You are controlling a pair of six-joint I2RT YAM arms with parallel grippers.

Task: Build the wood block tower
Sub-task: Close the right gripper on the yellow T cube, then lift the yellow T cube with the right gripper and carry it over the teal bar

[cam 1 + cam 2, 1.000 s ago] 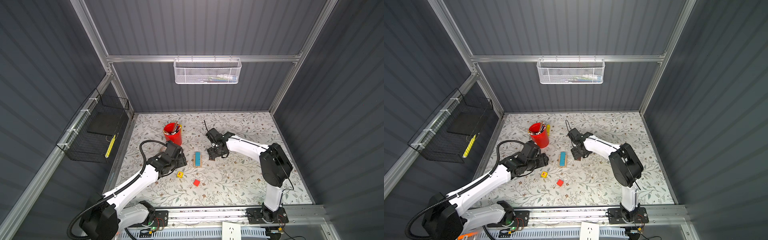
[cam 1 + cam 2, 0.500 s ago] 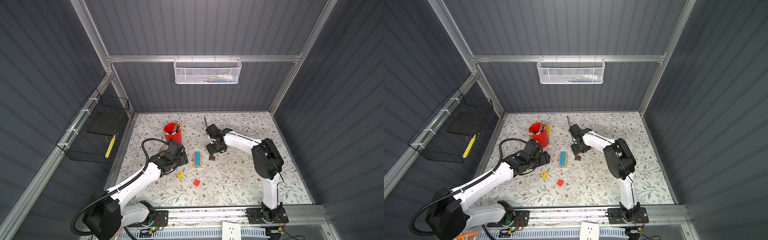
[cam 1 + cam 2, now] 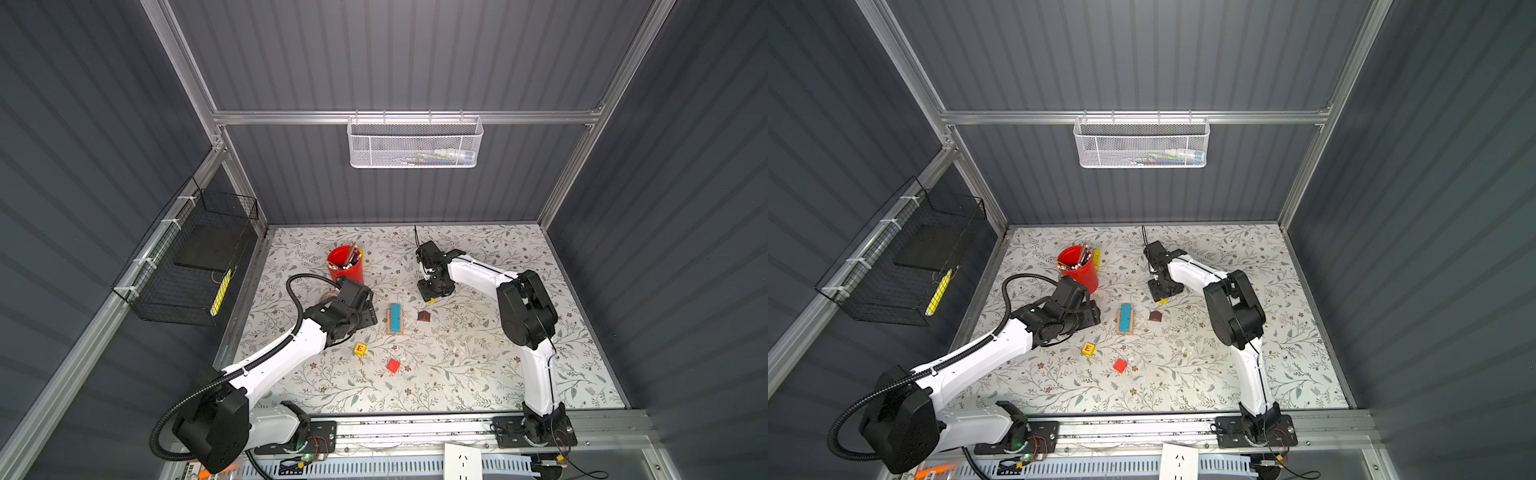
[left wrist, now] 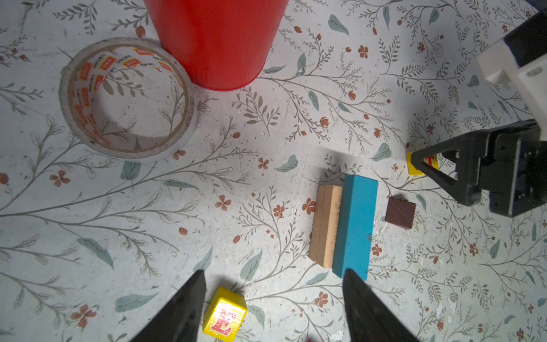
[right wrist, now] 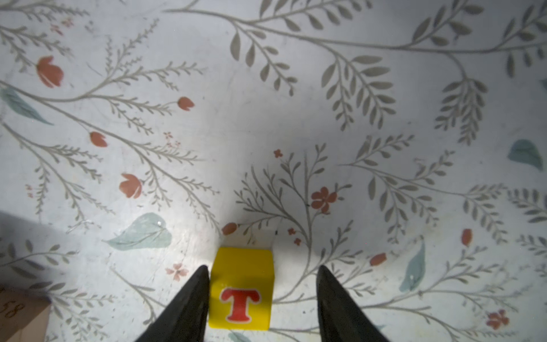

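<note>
While the right gripper (image 5: 262,268) is held low over the yellow T cube (image 5: 241,284), its jaws are seen straddling it. One finger is right against a side and a gap is left at the other, so nothing is clamped. The left gripper (image 4: 273,308) is spread open too, with the yellow E cube (image 4: 225,315) just beside one finger. The blue plank (image 3: 395,316) is stacked on tan planks (image 4: 325,225) between the grippers. The brown roof piece (image 3: 424,316) is found near it, and the red cube (image 3: 393,365) lies loose, well apart.

Tape roll (image 4: 84,100) beside red pencil cup (image 4: 217,41) — floral tabletop (image 4: 148,207).
</note>
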